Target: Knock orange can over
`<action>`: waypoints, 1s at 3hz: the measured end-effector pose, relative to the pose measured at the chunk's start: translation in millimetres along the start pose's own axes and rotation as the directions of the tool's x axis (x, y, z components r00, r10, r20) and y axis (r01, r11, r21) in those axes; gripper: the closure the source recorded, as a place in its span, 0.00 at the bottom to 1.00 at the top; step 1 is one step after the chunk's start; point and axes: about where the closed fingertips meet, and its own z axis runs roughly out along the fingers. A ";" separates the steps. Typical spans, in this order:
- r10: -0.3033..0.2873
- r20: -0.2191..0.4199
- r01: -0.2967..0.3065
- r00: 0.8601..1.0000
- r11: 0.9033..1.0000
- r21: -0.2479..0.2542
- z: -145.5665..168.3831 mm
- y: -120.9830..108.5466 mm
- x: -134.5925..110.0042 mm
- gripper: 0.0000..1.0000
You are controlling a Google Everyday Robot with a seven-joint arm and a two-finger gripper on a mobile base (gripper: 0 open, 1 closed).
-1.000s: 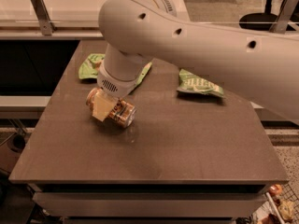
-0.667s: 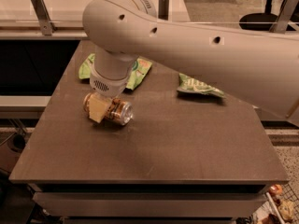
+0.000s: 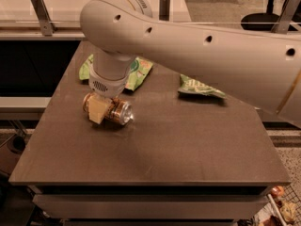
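The orange can [image 3: 116,111] lies on its side on the dark table [image 3: 188,145], left of centre, with its silver end facing front right. My gripper [image 3: 99,109] hangs from the big white arm [image 3: 197,46] straight down onto the can and covers the can's left part. Its tan tip sits against the front of the can.
One green snack bag [image 3: 136,72] lies behind the can, partly hidden by the arm. A second green bag [image 3: 200,87] lies at the back right. The table's left edge is close to the can. A counter with metal posts runs behind.
The arm has swung a little to the left and the gripper and can have shifted slightly left with it. The can lies on its side throughout.
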 end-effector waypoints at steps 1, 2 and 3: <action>-0.002 0.000 0.002 1.000 1.000 0.001 -0.3 0.8 0.0 0.59; -0.003 -0.001 0.003 1.000 1.000 0.001 -0.5 1.5 0.0 0.36; -0.005 -0.001 0.005 1.000 1.000 0.002 -0.7 2.3 0.0 0.12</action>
